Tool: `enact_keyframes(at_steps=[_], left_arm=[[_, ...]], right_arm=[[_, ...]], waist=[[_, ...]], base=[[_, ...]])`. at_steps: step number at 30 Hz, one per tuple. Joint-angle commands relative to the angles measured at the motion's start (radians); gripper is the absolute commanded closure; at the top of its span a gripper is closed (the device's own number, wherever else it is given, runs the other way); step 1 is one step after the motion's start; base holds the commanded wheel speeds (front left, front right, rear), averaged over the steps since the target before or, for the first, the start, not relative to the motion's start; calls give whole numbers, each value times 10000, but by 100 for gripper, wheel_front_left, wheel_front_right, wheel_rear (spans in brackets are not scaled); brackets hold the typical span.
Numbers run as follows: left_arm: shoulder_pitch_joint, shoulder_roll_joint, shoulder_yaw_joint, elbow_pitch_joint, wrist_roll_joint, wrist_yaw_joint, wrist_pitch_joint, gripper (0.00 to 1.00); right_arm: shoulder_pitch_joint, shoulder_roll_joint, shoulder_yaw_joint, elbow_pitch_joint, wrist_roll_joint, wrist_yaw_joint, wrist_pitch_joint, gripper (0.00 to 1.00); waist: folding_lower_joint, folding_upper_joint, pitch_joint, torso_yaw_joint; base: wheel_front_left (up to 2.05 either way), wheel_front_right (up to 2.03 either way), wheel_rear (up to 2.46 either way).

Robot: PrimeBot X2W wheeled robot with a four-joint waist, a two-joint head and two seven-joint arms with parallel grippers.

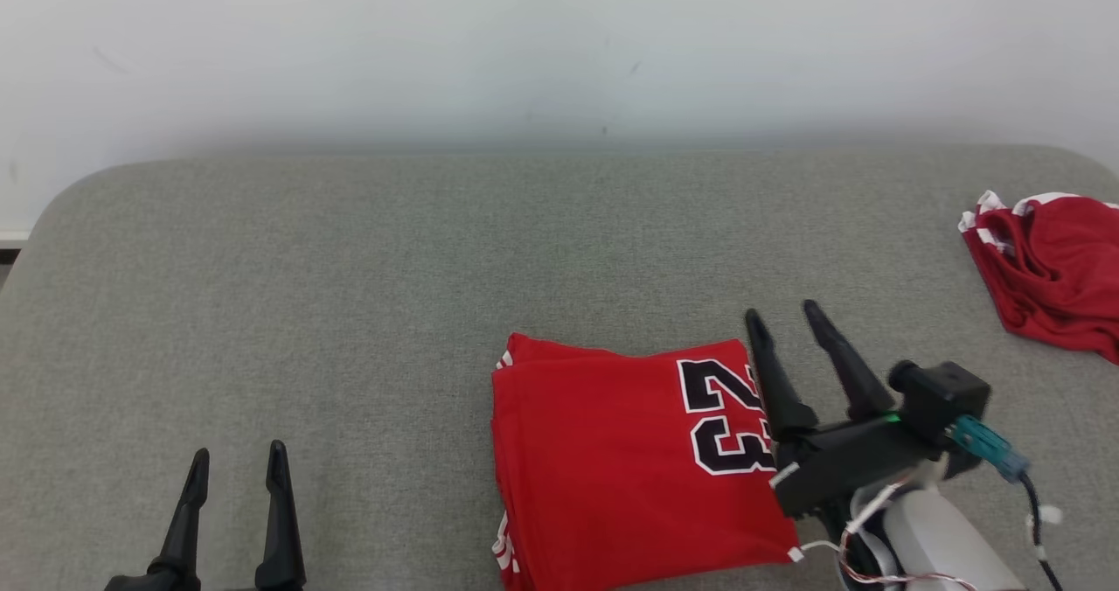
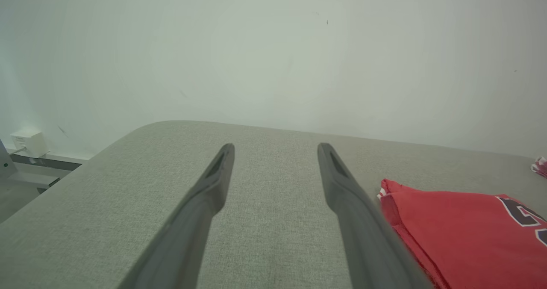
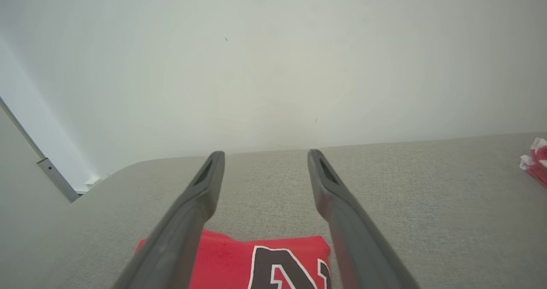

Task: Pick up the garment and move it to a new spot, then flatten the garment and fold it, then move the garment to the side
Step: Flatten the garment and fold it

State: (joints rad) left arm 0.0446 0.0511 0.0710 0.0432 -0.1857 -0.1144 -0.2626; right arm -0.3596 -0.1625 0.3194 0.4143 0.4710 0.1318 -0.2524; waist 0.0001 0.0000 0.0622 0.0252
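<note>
Right gripper [image 1: 781,311] spread at edge of folded red fabric jersey [image 1: 603,460] (left gripper [image 1: 239,450] spread, well apart): fingertip snag could drag top layer, undo fold.

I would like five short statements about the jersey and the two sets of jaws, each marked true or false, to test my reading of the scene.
1. The red jersey lies folded on the grey surface. True.
2. The number on the jersey is 45. False: it reads 23.
3. The right jaws are shut on the jersey. False: they stand open above its right edge, holding nothing.
4. A second red garment lies crumpled at the far right. True.
5. The left jaws stand open, left of the jersey. True.
</note>
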Motion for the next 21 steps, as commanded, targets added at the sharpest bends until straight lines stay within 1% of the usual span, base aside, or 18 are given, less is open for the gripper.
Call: enact_keyframes(at_steps=[1,7,12,21], left_arm=[[165,-10,46,-84,47,-18,-27,0],[249,-10,196,-112,211,-25,-27,0],[412,-10,268,-115,325,54,-27,0],[731,-1,29,-26,660,-83,-27,0]], right_arm=[[391,-114,-297,-285,-213,-30,-62,0],[1415,-225,-1027,-1135,-848,-30,-112,0],[2061,2,-1376,-1511,-1115,-30,-122,0],[3206,273,-1836,-2281,-1677,-30,-130,0]], waist=[[-1,0,-103,-166],[-1,0,-233,-496],[-1,0,-344,-647],[-1,0,-631,-712]], base=[[0,0,0],[0,0,0],[0,0,0],[0,0,0]])
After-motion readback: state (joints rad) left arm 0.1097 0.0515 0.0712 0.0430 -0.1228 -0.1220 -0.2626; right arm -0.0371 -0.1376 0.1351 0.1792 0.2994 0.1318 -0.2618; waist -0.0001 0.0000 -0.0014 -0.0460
